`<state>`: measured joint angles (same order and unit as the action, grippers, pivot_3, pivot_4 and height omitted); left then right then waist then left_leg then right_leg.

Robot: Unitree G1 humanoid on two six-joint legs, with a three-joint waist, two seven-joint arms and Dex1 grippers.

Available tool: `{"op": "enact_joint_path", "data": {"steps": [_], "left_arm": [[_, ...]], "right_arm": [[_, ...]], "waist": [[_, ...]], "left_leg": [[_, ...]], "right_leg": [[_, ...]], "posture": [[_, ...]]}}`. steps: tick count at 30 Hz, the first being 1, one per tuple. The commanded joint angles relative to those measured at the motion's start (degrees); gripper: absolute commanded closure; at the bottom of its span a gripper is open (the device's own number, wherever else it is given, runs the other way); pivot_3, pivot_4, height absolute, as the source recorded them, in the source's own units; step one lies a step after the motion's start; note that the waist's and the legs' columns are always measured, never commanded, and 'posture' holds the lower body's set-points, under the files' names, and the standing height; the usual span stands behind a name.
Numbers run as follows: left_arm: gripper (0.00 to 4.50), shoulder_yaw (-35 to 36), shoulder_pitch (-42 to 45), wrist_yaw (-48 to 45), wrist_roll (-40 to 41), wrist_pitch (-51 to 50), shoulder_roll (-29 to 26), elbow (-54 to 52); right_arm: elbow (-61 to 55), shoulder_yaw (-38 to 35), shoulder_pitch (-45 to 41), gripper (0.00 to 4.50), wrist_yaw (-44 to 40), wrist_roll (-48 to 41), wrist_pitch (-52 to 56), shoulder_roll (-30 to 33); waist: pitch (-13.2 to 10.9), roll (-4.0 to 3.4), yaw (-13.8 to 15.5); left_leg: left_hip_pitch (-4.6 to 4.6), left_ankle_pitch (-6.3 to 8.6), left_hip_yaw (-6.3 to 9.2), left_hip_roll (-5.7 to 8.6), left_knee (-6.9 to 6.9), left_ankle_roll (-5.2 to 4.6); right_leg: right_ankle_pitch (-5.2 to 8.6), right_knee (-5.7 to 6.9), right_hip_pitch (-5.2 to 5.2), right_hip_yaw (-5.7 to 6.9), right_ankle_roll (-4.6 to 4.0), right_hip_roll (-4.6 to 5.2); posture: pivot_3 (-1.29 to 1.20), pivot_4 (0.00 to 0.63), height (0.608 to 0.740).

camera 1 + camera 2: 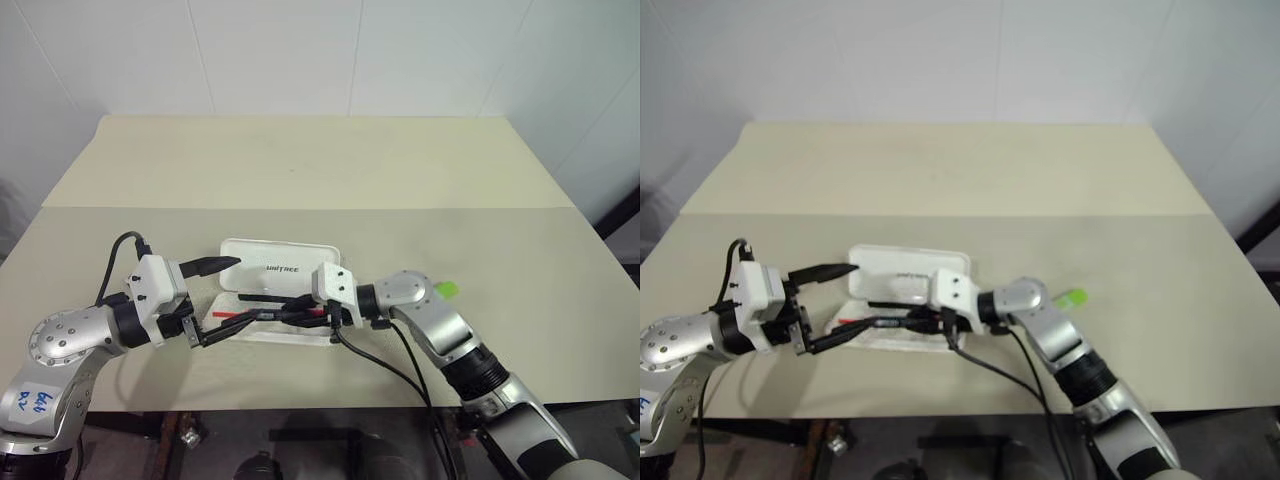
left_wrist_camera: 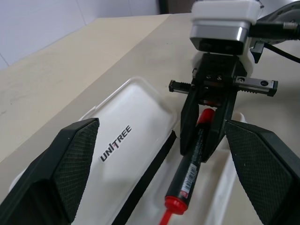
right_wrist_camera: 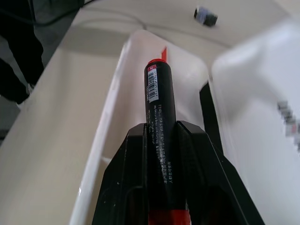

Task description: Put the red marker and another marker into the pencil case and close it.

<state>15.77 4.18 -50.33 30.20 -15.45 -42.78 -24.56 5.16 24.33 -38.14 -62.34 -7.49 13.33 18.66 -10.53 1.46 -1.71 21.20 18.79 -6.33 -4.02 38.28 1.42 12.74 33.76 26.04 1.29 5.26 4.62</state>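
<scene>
Clenched between my right end effector (image 3: 161, 178) pads, the red marker (image 3: 159, 117) has a glossy black barrel with a label; its red cap end is cut off at the bottom edge of the right wrist frame. It hangs over the open tray of the pencil case (image 1: 285, 262), white hard plastic with rounded corners, at centre frame on the beige surface (image 1: 320, 170). My left end effector (image 1: 222, 298) stands released, fingers straddling the case's left end. Another marker (image 1: 447, 289), pale green, peeks out right of my right forearm, partly hidden.

You get bright, even light; soft shadows lie on the counter (image 1: 300, 170), and the lid (image 3: 262, 93) lettering blurs.
</scene>
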Motion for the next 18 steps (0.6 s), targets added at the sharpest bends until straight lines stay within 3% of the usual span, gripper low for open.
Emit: {"op": "enact_joint_path", "data": {"steps": [1, 18], "left_arm": [[0.00, 1.39, 0.12, 0.34, 0.62, 0.82, -0.27, -2.49], [0.00, 0.75, 0.76, 0.40, 0.21, 1.23, -0.07, -2.03]], "right_arm": [[-0.37, -0.26, 0.51, 3.91, -0.80, 0.98, -2.11, 1.19], [0.43, 2.09, 1.56, 3.91, 4.38, 4.62, -4.48, -6.44]], "waist": [[0.00, 0.00, 0.01], [0.01, 0.02, -0.06]], "left_leg": [[-0.01, 0.00, 0.00, 0.00, 0.00, 0.00], [-0.02, -0.05, 0.00, -0.01, 0.00, 0.08]], "right_leg": [[0.00, 0.00, 0.00, 0.00, 0.00, 0.00], [0.01, 0.07, 0.03, 0.00, -0.02, -0.01]], "posture": [[0.00, 0.150, 0.740], [0.00, 0.150, 0.740]]}}
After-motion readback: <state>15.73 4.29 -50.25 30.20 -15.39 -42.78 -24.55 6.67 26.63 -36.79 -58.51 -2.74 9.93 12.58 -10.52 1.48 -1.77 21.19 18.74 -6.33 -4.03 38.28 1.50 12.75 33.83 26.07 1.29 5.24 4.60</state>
